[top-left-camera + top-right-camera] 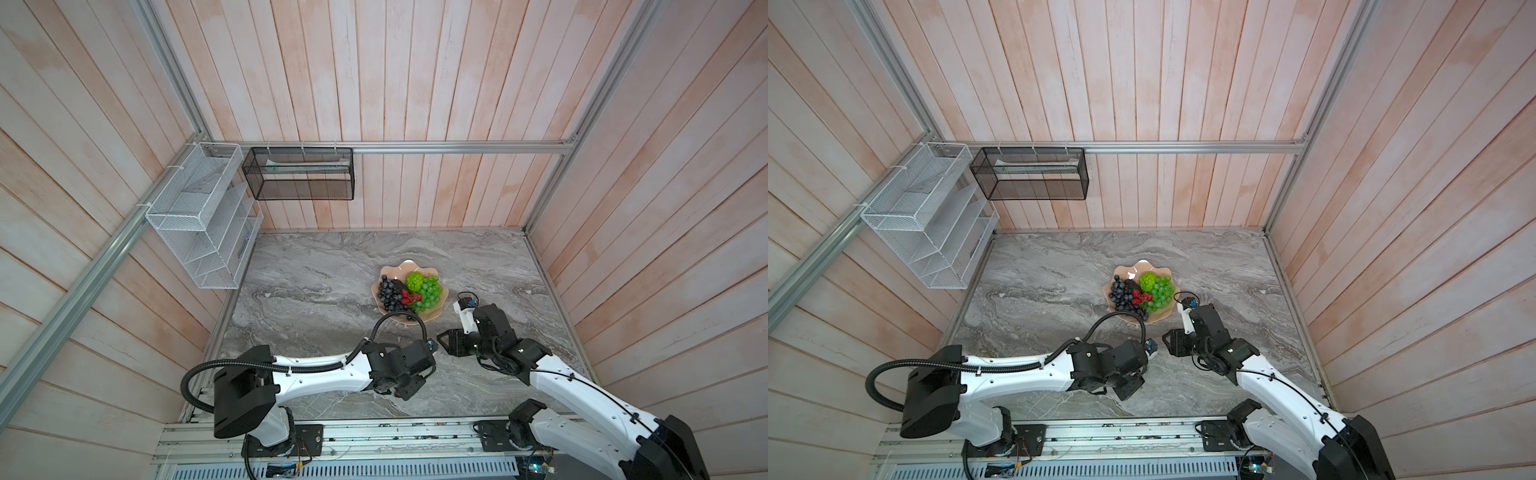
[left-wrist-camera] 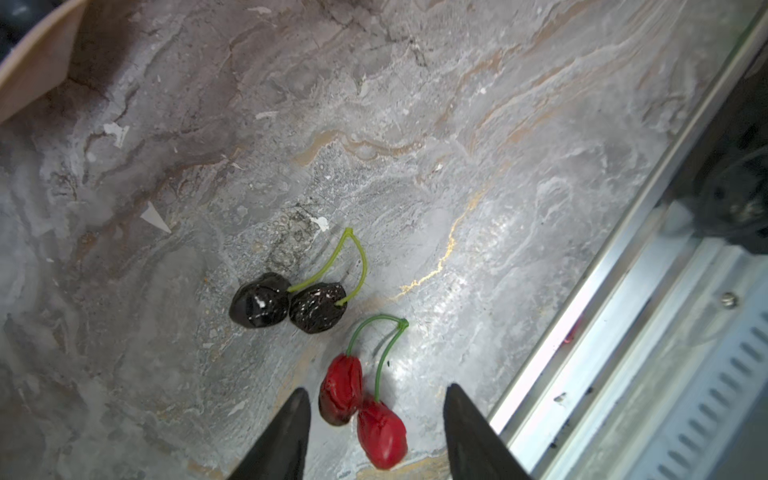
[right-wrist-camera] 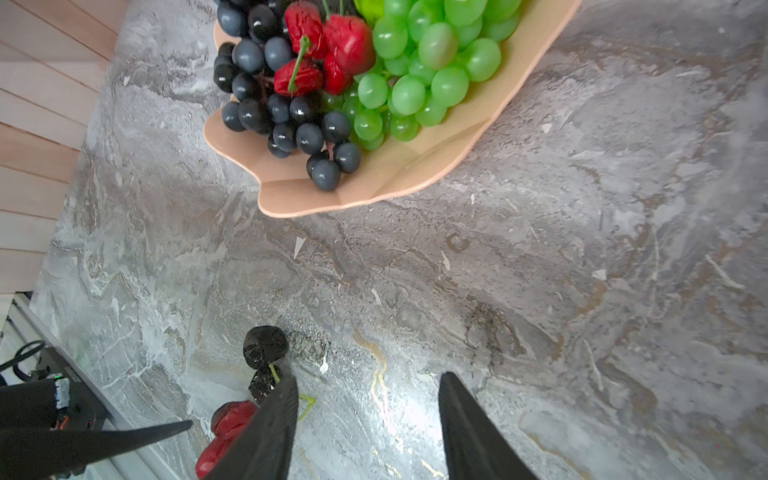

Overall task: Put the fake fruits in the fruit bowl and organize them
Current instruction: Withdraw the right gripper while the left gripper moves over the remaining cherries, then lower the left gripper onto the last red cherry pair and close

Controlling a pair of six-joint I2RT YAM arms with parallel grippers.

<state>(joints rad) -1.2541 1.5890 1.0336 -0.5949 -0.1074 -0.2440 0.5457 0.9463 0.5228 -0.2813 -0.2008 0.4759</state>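
Note:
The peach-pink fruit bowl [image 1: 390, 272] [image 1: 1125, 272] [image 3: 374, 183] stands mid-table and holds the purple grapes [image 3: 286, 120], the green grapes [image 3: 428, 70], a knobbly green fruit [image 1: 413, 280] and several red cherries [image 3: 328, 54]. Two stemmed pairs lie on the marble short of the bowl. The red pair [image 2: 361, 403] lies below the fingers of my open left gripper [image 2: 377, 388], which are not touching it. The black pair [image 2: 286, 301] [image 3: 266, 347] lies just beyond. My right gripper [image 3: 369, 376] is open and empty beside them. My arms hide both pairs in both top views.
A white wire basket [image 1: 199, 224] and a black mesh basket [image 1: 299, 174] hang on the walls at the back left. An aluminium rail [image 2: 623, 332] runs along the table's front edge close to the left gripper. Wooden walls enclose three sides.

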